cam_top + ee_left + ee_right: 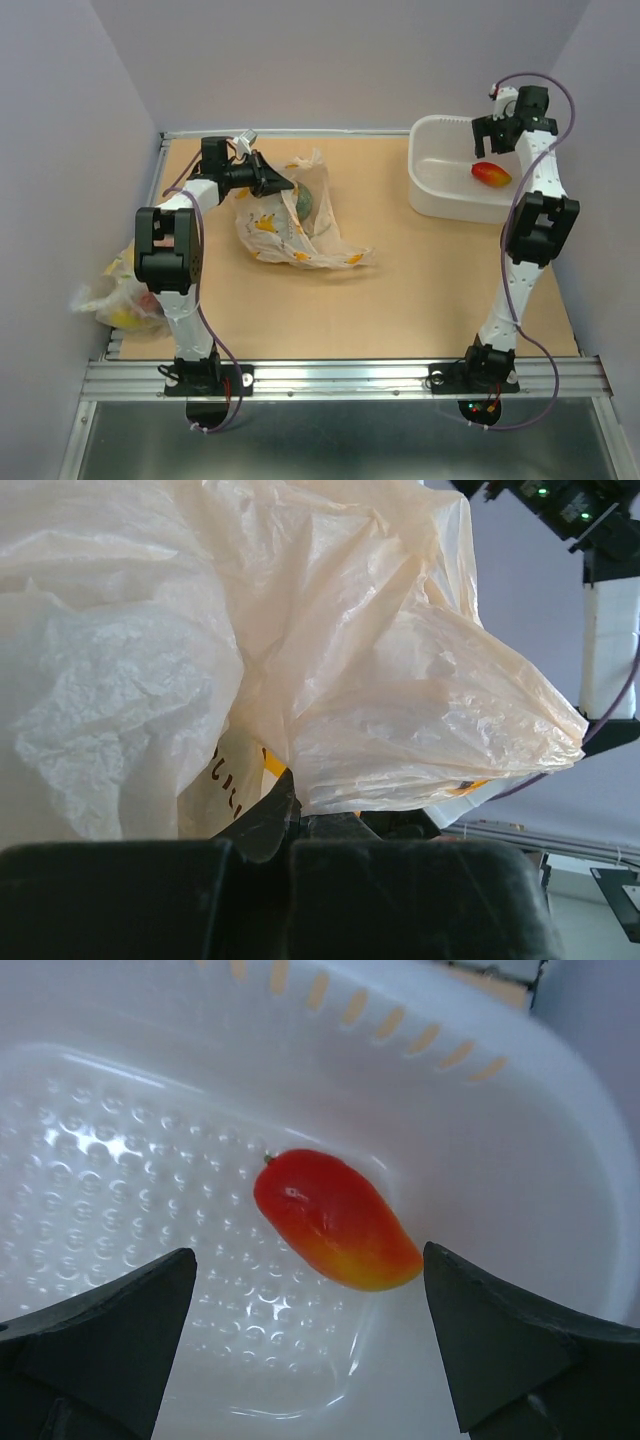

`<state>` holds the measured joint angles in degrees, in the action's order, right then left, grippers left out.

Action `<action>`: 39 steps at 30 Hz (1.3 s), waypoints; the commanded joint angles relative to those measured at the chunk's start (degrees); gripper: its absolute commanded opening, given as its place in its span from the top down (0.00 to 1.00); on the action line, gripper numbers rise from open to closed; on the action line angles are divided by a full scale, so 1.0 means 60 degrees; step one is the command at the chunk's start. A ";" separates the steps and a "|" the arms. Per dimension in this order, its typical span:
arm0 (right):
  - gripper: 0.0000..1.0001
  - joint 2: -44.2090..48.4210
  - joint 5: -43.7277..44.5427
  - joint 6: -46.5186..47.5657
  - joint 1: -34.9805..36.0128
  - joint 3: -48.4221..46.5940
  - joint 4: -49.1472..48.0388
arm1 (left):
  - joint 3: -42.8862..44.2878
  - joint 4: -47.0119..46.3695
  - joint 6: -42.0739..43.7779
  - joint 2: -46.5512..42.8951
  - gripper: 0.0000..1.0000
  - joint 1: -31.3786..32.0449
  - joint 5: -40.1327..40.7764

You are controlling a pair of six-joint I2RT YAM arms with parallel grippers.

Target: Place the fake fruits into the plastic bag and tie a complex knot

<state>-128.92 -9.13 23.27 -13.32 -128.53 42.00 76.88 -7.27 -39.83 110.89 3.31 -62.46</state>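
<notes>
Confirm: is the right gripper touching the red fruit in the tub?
Apart. Right wrist view: open right gripper flanks the fruit, bare tub floor showing on the left side.

You look down from above and behind the arm bases, the whole counter (400, 290) in frame. Your left wrist camera faces out past the left end effector (290, 822), hard against the plastic bag (400, 680). Your right wrist camera peers closely down into the white tub (560, 1130) at the fruit (335, 1222). The overhead view shares all three.
</notes>
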 commanded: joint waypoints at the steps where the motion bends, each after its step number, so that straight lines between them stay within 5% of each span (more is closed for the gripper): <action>1: 0.00 -0.0630 0.0846 0.1292 0.0038 -0.0639 0.0442 | 0.0604 0.0025 0.0267 -0.0025 1.00 0.0019 -0.0181; 15: 0.02 -0.2449 0.0629 0.1703 -0.0299 -0.0992 0.0368 | 0.0985 0.0376 0.0472 0.0282 1.00 -0.0010 -0.0240; 18: 0.14 -0.2302 0.0247 0.1689 -0.0285 -0.0625 0.0369 | 0.1087 0.0449 0.0516 0.0341 1.00 -0.0039 -0.0226; 23: 0.55 -0.1967 0.0145 0.1440 -0.0299 -0.0405 0.0442 | 0.1175 0.0493 0.0545 0.0371 1.00 -0.0039 -0.0225; 24: 0.70 -0.1834 0.0071 0.1367 -0.0299 -0.0376 0.0442 | 0.1161 0.0493 0.0560 0.0371 1.00 -0.0039 -0.0225; 28: 0.89 -0.1059 -0.0659 0.0491 -0.0314 -0.0652 0.0456 | 0.1103 0.0508 0.0618 0.0341 1.00 -0.0039 -0.0255; 39: 0.91 0.2105 -0.5081 -0.1987 -0.0095 -0.0113 0.0603 | 0.0839 0.0537 0.0838 0.0063 1.00 -0.0039 -0.0401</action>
<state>-123.09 -27.81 17.98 -14.85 -131.94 46.02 81.06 -3.46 -36.56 113.58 3.27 -62.85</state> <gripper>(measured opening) 0.620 0.024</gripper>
